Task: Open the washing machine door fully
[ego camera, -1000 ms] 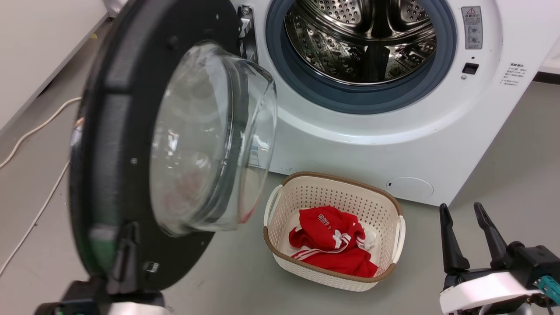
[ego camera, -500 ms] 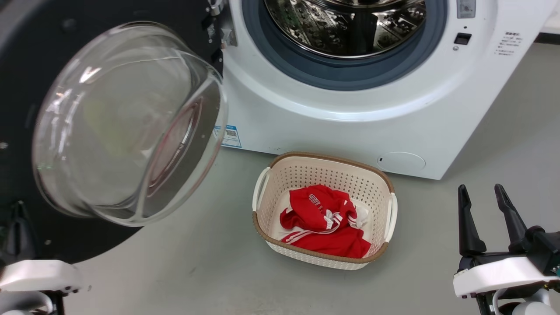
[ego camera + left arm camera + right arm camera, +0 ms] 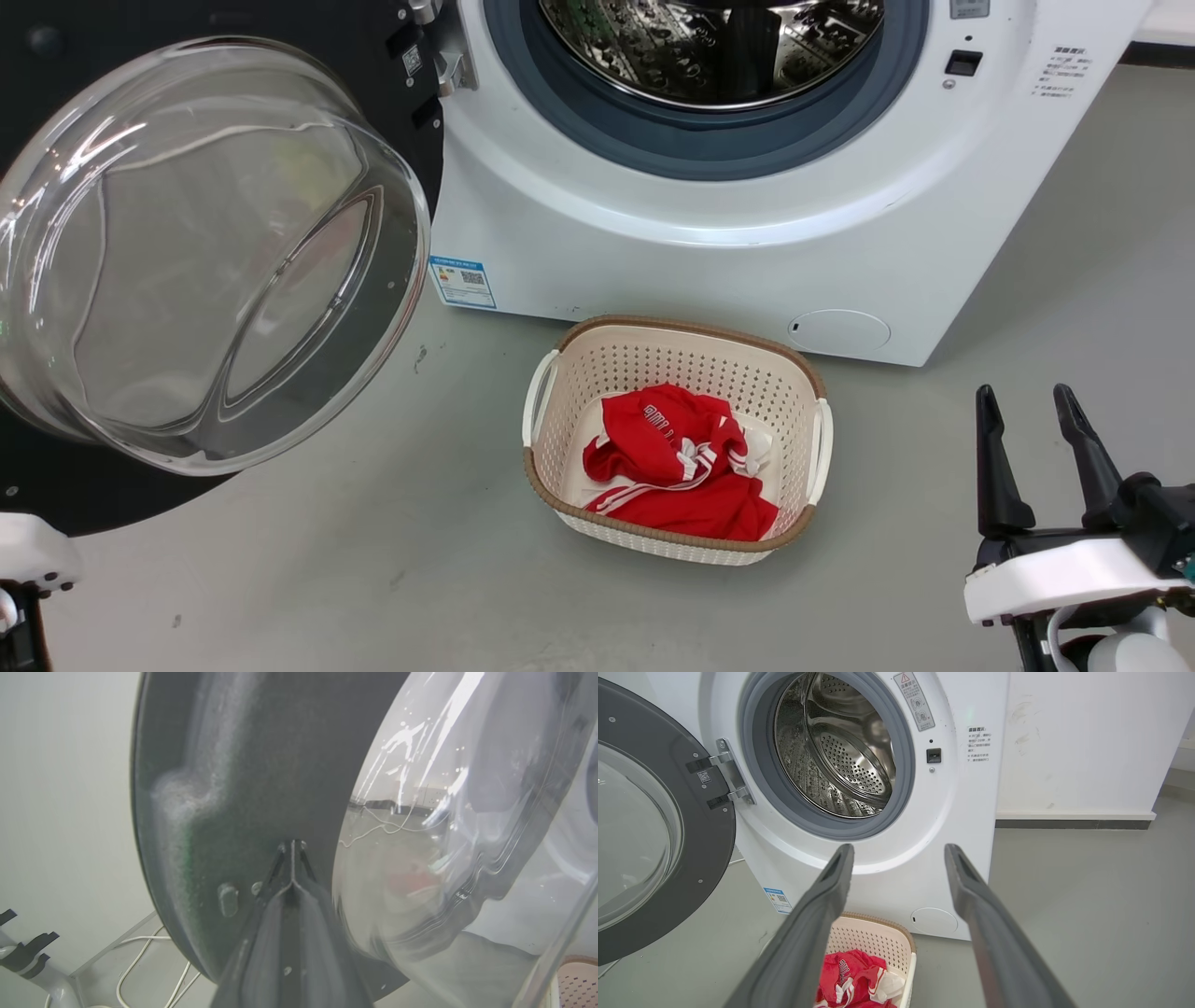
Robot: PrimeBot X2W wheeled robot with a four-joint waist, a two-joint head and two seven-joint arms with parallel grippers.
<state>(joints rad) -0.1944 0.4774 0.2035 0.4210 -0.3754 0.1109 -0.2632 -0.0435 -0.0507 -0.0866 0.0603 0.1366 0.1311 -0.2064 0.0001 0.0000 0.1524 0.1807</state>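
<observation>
The washing machine door point(image 3: 205, 252) stands swung far out to the left of the white machine point(image 3: 709, 252), its clear glass bowl facing me and its black rim around it. Its metal hinge point(image 3: 439, 56) shows at the drum opening's left edge. In the left wrist view my left gripper point(image 3: 292, 847) is shut, fingertips together and pressed against the door's black inner face point(image 3: 224, 788) beside the glass. My left arm's white wrist point(image 3: 28, 555) sits at the door's lower edge. My right gripper point(image 3: 1024, 397) hangs open and holds nothing, well to the right; in the right wrist view this gripper point(image 3: 899, 851) points at the machine front.
A cream basket point(image 3: 691, 327) holding a red garment point(image 3: 672, 457) stands on the grey floor in front of the machine. The steel drum point(image 3: 840, 760) is open behind its grey gasket. White cables point(image 3: 140, 961) lie on the floor behind the door. A wall runs at the right.
The door has swung from nearly edge-on to wide open toward the left, with my left gripper going along. The head camera has shifted too. My right gripper stays open.
</observation>
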